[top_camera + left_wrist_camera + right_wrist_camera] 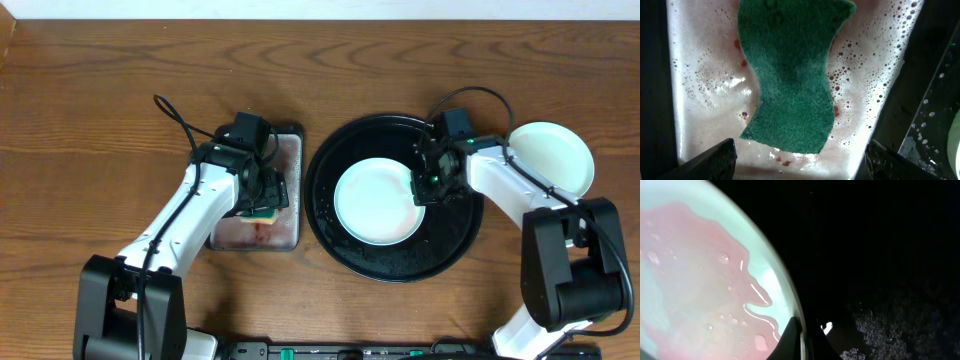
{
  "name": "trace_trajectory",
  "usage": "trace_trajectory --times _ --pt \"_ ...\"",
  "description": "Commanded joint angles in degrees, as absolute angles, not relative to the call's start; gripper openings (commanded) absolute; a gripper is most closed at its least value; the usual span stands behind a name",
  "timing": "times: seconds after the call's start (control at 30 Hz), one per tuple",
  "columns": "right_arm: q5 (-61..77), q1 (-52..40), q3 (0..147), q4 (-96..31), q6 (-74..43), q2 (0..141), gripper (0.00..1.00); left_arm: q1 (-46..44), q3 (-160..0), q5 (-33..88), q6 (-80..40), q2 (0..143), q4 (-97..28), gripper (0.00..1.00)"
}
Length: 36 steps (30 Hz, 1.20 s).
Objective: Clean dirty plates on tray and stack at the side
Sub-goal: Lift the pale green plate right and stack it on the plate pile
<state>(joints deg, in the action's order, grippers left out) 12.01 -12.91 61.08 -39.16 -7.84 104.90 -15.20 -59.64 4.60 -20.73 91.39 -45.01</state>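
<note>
plate [372, 202] rim pinched, right hand [418, 188] (tray [400, 262] beneath)

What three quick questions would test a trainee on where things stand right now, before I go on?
1. True or false: the green sponge lies in the soapy metal tray, free of the open left fingers.
2. The shut right fingers pinch: A) the rim of the plate on the black tray; B) the sponge; C) the plate on the bare table.
3. What colour is the watery film on the held plate?
Key: 1 true; 2 A; 3 pink.
</note>
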Motion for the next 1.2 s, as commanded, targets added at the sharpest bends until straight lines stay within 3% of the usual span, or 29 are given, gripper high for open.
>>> trace_trajectory --times 0.0,0.6,0.97,1.17 --pt "16.4 -13.4 59.4 -38.4 -9.2 105.6 0.01 -15.2 -59.0 5.0 -20.4 91.4 -44.9 0.83" --pt "15.1 -10.9 63.0 -37.5 -4.5 90.6 0.01 -15.2 -59.0 4.9 -20.4 91.4 -44.7 0.83" --pt "-5.6 -13.2 63.0 -38.7 -3.5 83.3 0.01 -15.2 -59.0 4.9 -20.4 91.4 -44.5 0.83" --pt "-20.1 -20.9 63.0 -38.5 -0.5 78.1 0.01 -15.2 -59.0 4.9 -20.4 91.4 -44.3 0.83"
